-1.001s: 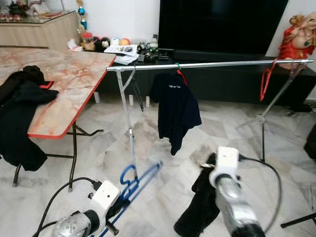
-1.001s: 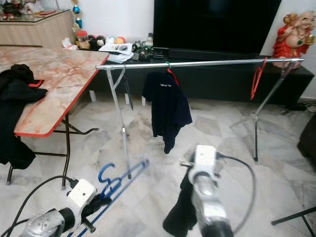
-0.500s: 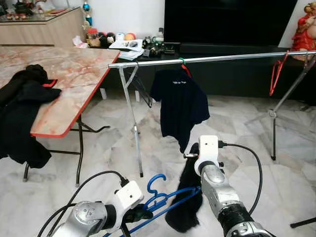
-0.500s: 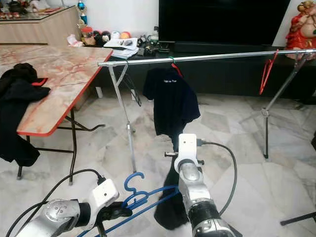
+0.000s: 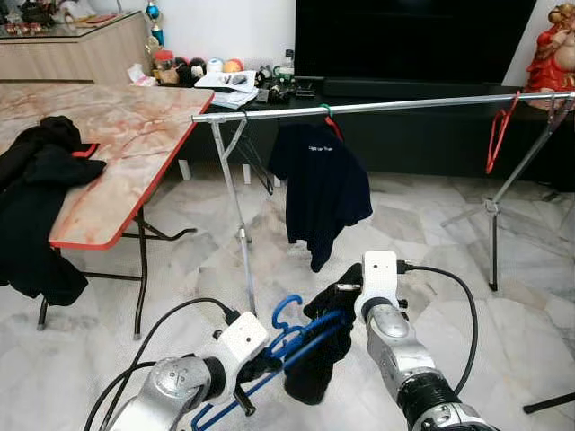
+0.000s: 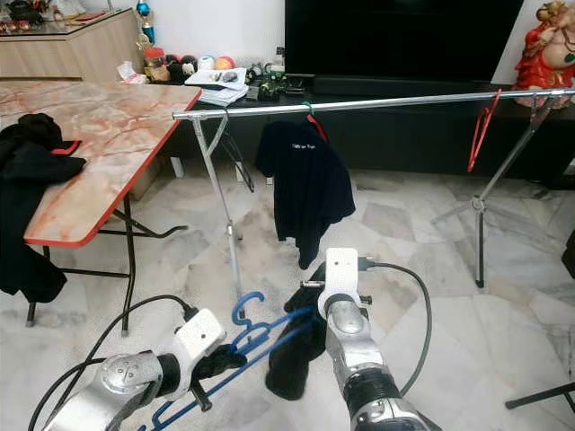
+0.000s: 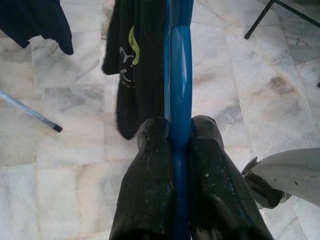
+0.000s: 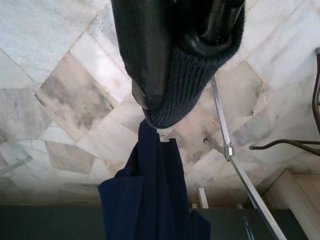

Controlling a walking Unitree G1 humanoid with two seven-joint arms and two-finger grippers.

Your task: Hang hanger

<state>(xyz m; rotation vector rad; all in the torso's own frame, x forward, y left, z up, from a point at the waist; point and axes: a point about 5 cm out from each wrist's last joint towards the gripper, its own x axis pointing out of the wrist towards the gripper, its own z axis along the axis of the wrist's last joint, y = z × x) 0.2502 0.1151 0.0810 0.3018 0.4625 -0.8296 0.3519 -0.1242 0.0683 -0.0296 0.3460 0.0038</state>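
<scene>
- Left gripper (image 7: 172,135) is clamping the blue hanger (image 5: 301,330), its 2 fingers (image 7: 150,165) pressed tight on either side of the bar, low over the marble floor (image 5: 207,260).
- Right gripper (image 8: 175,75) is pinching the ribbed edge of a black garment (image 5: 319,359); fingers are closed on the fabric, and the rest is hanging down just beside the hanger's arm.
- Hanger's hook is pointing up, near the base of the rack's left leg (image 5: 235,215).
- Behind them, the silver rail (image 5: 386,106) is carrying 1 navy t-shirt (image 5: 323,184) and 1 bare red hanger (image 5: 497,135) toward the right end.
- Further left, the marble-top table (image 5: 126,135) is holding dark clothes (image 5: 40,189) draped over its edge.
</scene>
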